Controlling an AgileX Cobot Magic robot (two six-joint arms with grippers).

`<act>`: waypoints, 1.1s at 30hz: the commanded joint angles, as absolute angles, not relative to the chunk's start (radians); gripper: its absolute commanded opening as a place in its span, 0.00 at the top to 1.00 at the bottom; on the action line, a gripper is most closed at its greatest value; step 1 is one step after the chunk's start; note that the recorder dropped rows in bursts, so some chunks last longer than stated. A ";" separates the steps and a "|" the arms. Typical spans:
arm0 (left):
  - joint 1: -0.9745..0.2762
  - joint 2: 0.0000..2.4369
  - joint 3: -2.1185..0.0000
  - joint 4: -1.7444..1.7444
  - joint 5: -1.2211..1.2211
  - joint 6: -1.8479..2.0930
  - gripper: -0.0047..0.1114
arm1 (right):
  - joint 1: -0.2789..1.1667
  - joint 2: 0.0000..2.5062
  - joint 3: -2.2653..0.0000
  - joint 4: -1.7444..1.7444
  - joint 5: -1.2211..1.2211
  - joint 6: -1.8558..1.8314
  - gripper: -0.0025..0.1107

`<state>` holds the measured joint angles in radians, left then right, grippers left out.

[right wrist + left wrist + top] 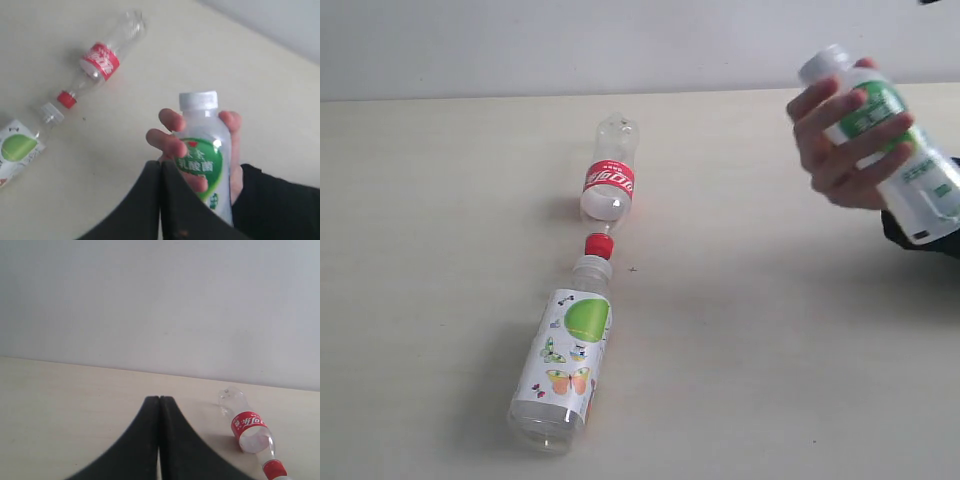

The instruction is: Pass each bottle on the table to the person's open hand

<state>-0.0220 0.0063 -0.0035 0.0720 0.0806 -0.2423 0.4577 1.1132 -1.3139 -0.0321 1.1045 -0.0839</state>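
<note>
The person's hand [840, 150], with a black sleeve cuff, is closed around the clear bottle with the green-white label [880, 125] and holds it above the table [770, 350] at the right. In the right wrist view my right gripper [160, 163] is shut and empty, just in front of that hand [170, 142] and bottle [205, 125]. The clear bottle with the red label [610, 180] lies mid-table, its red cap toward the large butterfly-label bottle [565, 350]. My left gripper [159, 398] is shut and empty, apart from the red-label bottle [247, 425].
The two lying bottles form a line nearly end to end left of the table's middle. A pale wall [570, 40] rises behind the table's far edge. Only a dark tip of my right gripper shows in the exterior view.
</note>
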 commanded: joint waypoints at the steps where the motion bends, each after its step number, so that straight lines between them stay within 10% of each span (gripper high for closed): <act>1: -0.020 0.000 0.000 0.075 0.081 -0.241 0.96 | 0.453 0.853 -1.157 -0.039 0.941 -0.150 0.98; 33: -0.020 0.000 0.000 0.075 0.081 -0.241 0.96 | 0.453 0.028 -0.394 -0.346 0.538 -0.155 0.98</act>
